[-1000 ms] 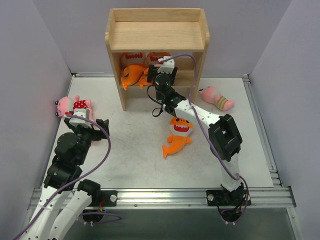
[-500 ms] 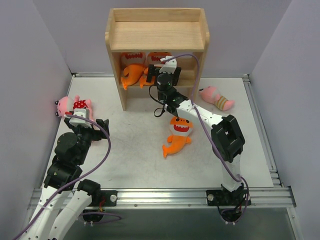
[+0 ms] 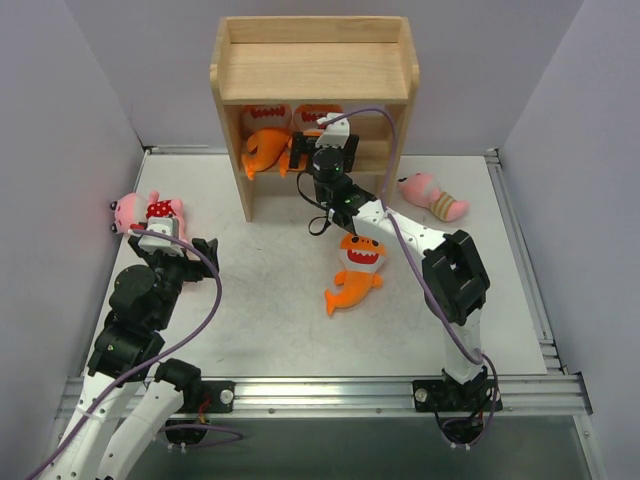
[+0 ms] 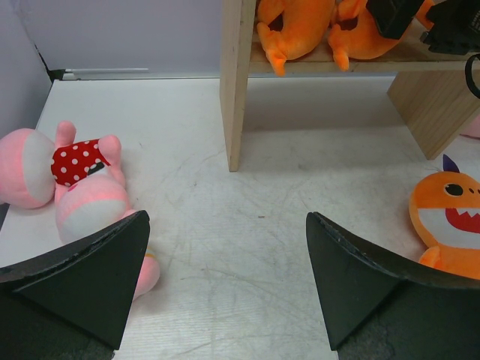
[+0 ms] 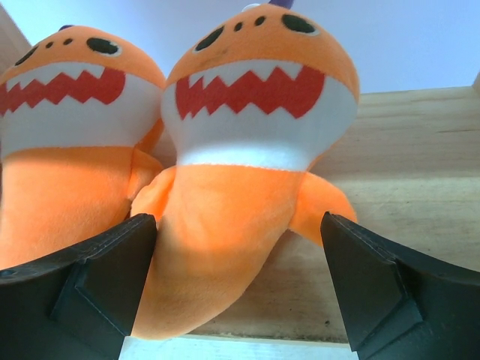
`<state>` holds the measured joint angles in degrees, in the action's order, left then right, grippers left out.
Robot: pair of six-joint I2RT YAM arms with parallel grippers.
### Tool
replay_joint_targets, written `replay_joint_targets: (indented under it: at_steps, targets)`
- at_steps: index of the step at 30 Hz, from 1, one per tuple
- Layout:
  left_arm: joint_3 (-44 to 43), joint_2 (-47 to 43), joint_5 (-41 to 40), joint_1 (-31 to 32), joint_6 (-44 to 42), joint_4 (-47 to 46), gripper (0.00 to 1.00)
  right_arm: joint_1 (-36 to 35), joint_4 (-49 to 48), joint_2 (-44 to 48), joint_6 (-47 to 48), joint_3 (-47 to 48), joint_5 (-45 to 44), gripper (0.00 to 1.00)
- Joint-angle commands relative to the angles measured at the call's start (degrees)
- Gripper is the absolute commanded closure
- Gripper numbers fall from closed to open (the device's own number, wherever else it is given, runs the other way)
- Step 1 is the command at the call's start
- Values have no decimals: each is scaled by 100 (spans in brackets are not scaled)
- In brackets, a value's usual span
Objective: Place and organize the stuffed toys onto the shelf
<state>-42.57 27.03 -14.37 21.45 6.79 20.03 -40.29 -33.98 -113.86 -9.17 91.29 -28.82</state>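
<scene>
The wooden shelf (image 3: 315, 70) stands at the back of the table. Two orange stuffed toys (image 3: 265, 140) (image 5: 255, 150) sit side by side on its middle tier. My right gripper (image 3: 318, 150) (image 5: 240, 285) is at that tier, open, its fingers on either side of the right-hand fish's tail without squeezing it. A third orange fish (image 3: 355, 270) (image 4: 450, 217) lies on the table in front of the shelf. A pink polka-dot doll (image 3: 145, 212) (image 4: 75, 180) lies at the left, just left of my open, empty left gripper (image 3: 200, 248) (image 4: 225, 277). A pink striped doll (image 3: 432, 195) lies at the right.
The shelf's left side panel (image 4: 236, 82) stands ahead of my left gripper. Grey walls close in on both sides of the table. The right arm's purple cable (image 3: 385, 130) arches in front of the shelf's right post.
My right gripper's jaws have spread wider, letting go of the right-hand orange fish, which now rests on the shelf. The left arm has not moved.
</scene>
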Motion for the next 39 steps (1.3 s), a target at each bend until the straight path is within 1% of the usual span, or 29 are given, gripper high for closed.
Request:
replay_joint_targets:
  at_steps: [1,7,23,34,39]
  targets:
    - [-15,-4,4,34,-46,-52,6,-84,-65,330,-32,311,122,3]
    - [-24,-13,-4,34,-46,-43,6,-110,23,338,-41,434,210,0]
    - [-24,-22,4,34,-46,-43,6,-137,67,374,47,513,210,1]
    - [-24,-22,13,34,-46,-52,6,-128,242,207,82,785,631,1]
    - [-24,-48,4,34,-37,-43,6,-128,357,163,100,909,693,1]
